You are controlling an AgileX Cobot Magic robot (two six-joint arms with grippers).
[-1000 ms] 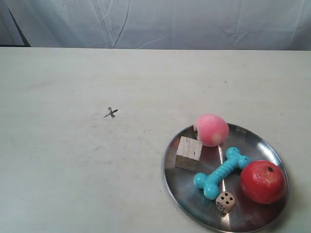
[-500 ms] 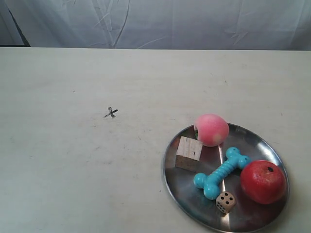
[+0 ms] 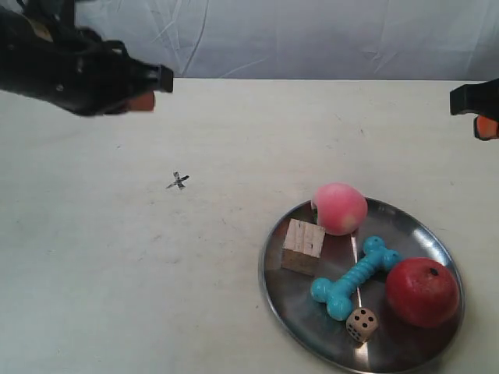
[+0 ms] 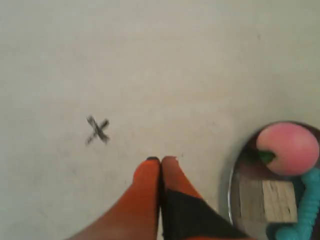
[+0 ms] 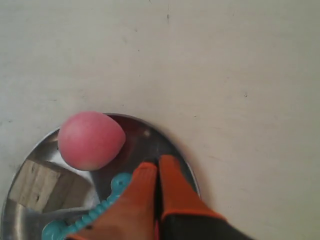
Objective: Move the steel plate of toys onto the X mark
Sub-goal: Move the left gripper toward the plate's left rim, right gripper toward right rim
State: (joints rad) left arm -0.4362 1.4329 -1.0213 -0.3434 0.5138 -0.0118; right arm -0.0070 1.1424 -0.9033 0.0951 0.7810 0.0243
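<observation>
Exterior view.
- Steel plate (image 3: 292,300): round, shiny, raised rim; flat on the desk (image 3: 117,273) at the lower right, well apart from the X mark (image 3: 178,181).
- X mark: small dark cross drawn on the desk, left of centre, uncovered.
- On the plate: pink peach (image 3: 339,208) at the far rim; wooden cube (image 3: 302,245) near the left rim; teal bone (image 3: 355,277) lying aslant across the middle; red apple (image 3: 422,291) at the right rim; beige die (image 3: 361,324) just beside the bone's near end.
- Arm at the exterior view's left (image 3: 62,70): black, orange-tipped, above the far left of the desk, clear of the plate.
- Arm at the exterior view's right (image 3: 474,97): only its end in view at the frame edge, above the far right of the desk.
- Pale cloth (image 3: 312,39) hung behind the desk.

Left wrist view.
- Left tool (image 4: 160,161): closed, orange fingers pressed tip to tip, above bare desk, between the X mark (image 4: 97,130) and the plate's rim (image 4: 231,185), touching neither.
- Peach (image 4: 288,148), cube (image 4: 279,200) and part of the bone (image 4: 305,210) in view on the plate.

Right wrist view.
- Right tool (image 5: 158,162): closed, orange fingers together, over the plate's rim (image 5: 142,137); contact not discernible.
- Peach (image 5: 90,139) near the tool; cube (image 5: 37,184) and bone (image 5: 119,184) beside it.
</observation>
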